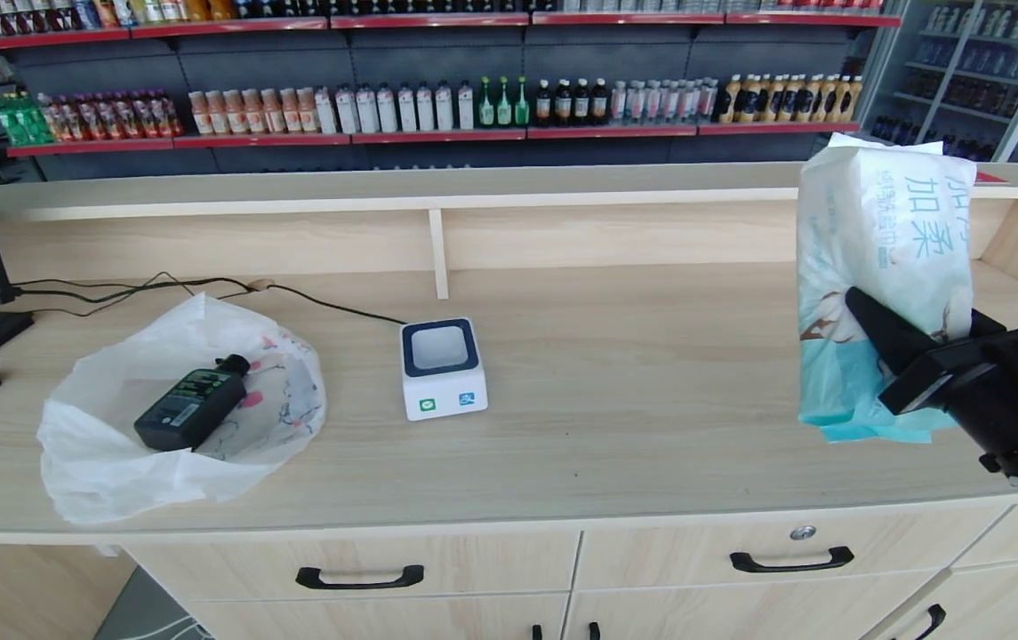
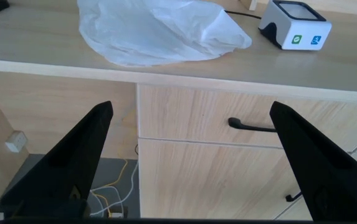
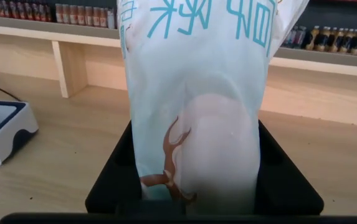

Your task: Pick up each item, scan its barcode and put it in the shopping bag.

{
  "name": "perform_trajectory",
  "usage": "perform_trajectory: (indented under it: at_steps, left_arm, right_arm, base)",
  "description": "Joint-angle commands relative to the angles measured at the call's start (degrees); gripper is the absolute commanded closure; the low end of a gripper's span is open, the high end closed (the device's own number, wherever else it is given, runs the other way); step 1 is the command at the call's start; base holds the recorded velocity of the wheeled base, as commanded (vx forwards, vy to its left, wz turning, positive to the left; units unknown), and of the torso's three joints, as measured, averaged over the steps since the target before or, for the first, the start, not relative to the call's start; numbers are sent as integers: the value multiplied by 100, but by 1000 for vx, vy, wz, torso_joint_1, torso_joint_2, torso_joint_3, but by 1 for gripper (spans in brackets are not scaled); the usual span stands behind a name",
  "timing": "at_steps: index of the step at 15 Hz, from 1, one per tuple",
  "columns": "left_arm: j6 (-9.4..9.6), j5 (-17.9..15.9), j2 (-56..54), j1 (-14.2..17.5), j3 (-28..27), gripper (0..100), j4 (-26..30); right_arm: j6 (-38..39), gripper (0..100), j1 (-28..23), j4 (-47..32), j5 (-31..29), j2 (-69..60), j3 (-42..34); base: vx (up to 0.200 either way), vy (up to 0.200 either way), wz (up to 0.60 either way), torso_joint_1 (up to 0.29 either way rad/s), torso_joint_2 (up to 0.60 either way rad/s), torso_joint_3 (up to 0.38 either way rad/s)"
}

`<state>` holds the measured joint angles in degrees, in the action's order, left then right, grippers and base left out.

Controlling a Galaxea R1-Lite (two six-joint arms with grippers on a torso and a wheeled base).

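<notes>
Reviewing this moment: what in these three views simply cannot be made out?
Barcode of the tissue pack: on neither face shown in the head or right wrist view; the other sides face away.
Far finger of the right claw: hidden behind the pack in the head view.

Head camera overlooks counter [image 1: 651, 427]; all views share the scanner [image 1: 443, 367]
</notes>
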<state>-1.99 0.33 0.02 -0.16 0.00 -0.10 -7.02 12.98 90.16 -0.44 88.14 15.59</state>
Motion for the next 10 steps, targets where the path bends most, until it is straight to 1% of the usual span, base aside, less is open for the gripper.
perform_trajectory:
  at_steps: [1,7,9,10]
  left_arm:
    - [-3,2,6,7,0,0,-8]
    - [-12,2,6,7,0,0,-8]
    - [-30,2,-2,16,0,0,-8]
    - [-30,2,-2,7,0,0,-8]
  right_arm:
    - [8,100,389,-16,-316,-34,-118]
    - [52,100,486,-16,-308,-121,-355]
    - [69,100,969,-16,-220,-192,-645]
    - [69,100,1119,-16,-211,-209,-707]
  base:
    - [0,200,0,-2,7,7]
    - [0,200,0,-1,2,1]
    - [0,200,0,5,5,2]
    - [0,200,0,-2,2,7]
